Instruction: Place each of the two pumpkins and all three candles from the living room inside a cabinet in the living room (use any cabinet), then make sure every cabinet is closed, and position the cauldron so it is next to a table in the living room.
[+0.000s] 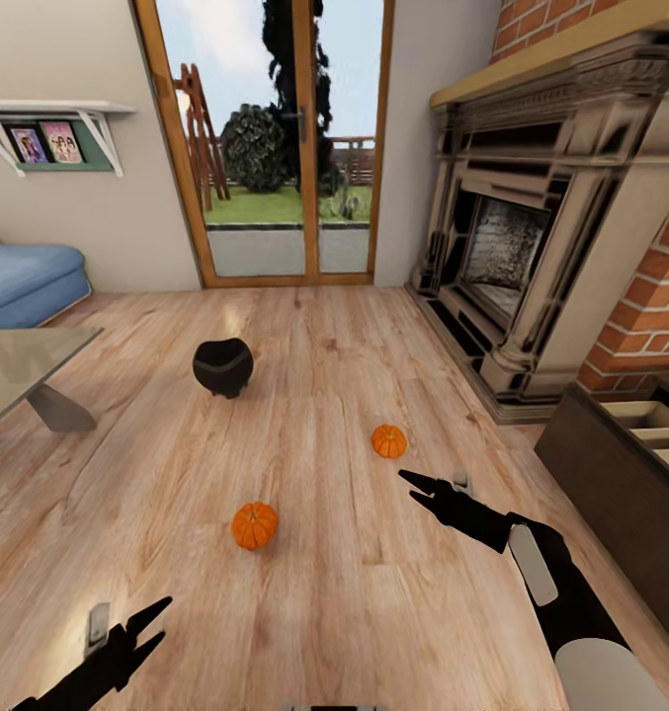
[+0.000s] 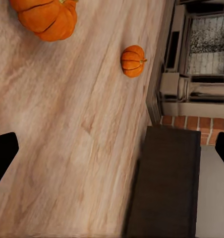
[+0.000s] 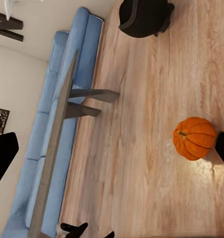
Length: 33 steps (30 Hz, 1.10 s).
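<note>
- Both grippers empty, fingers spread: left gripper low by my base, right gripper stretched forward over the plank floor.
- Cabinet at right, drawers open.
- Cauldron beyond, near the coffee table.
- Far pumpkin lies just ahead of my right gripper; I judge that arm nearer.
- Near pumpkin between arms.

Head camera overlooks the floor; both wrist cameras share it.
</note>
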{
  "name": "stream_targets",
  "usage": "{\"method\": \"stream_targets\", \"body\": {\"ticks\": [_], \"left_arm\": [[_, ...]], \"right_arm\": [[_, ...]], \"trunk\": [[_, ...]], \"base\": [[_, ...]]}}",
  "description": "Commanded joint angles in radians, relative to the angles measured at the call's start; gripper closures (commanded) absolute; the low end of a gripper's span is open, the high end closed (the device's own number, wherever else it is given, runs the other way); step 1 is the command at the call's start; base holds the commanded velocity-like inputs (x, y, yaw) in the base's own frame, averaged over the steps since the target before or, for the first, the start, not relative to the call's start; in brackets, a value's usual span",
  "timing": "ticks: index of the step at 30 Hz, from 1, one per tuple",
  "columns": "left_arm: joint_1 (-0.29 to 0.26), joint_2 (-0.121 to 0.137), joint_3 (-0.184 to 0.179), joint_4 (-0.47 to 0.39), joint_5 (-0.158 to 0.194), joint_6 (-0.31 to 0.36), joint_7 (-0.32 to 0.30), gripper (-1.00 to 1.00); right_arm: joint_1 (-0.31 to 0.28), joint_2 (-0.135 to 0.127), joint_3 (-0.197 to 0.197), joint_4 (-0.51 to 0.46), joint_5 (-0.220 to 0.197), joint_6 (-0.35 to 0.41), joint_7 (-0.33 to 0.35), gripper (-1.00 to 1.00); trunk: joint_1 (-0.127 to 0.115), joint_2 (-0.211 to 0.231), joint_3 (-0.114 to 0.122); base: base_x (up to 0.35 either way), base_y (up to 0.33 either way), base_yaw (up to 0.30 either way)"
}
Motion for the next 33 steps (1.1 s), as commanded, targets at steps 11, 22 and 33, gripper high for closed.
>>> {"method": "stream_targets", "body": {"ticks": [11,22,33], "left_arm": [[-0.09,0.004,-0.008,-0.001,0.012,0.114,0.033,-1.0],[-0.099,-0.002,-0.008,0.001,0.009,0.105,0.072,-1.0],[-0.098,-0.002,-0.009,-0.005,0.006,0.067,0.071,-1.0]], "right_arm": [[0.0,-0.001,-0.002,0.0,-0.002,0.006,0.002,-1.0],[0.0,-0.001,-0.003,-0.001,-0.001,0.004,0.034,-1.0],[0.001,-0.003,-0.004,-0.005,-0.001,0.004,0.063,-1.0]], "trunk": [[0.005,-0.003,-0.043],[0.01,-0.006,-0.086],[0.015,-0.008,-0.129]], "base": [[0.0,0.0,0.0],[0.0,0.0,0.0],[0.0,0.0,0.0]]}}
